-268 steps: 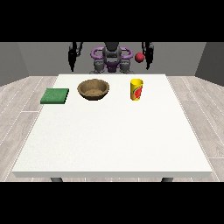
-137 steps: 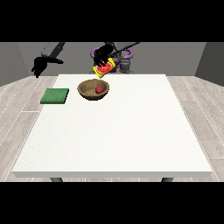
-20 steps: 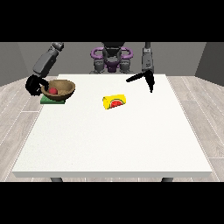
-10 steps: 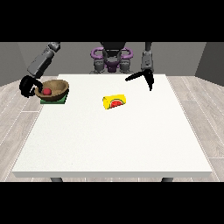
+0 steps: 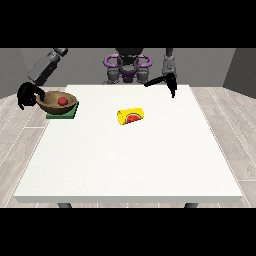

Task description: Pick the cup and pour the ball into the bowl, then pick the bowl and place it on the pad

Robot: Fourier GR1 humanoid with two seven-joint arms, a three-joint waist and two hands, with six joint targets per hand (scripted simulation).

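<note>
Bowl (image 5: 56, 101) and ball (image 5: 62, 101) are seen together now: the red ball lies inside the wooden bowl, so the pouring step is judged done. The bowl sits over the green pad (image 5: 63, 110), just beside the hand at the view's left (image 5: 26, 94), whose dark fingers are curled against the bowl's left rim. Whether the bowl is fully set down or held a touch above the pad cannot be told. The yellow cup (image 5: 130, 116) is left on its side on the white table (image 5: 130, 160), well apart from both hands, its label turned toward the camera. The hand at the view's right (image 5: 167, 82) hangs over the table's far edge, fingers straight, nothing carried. What is left, by this judgement, is only the release of the bowl.
</note>
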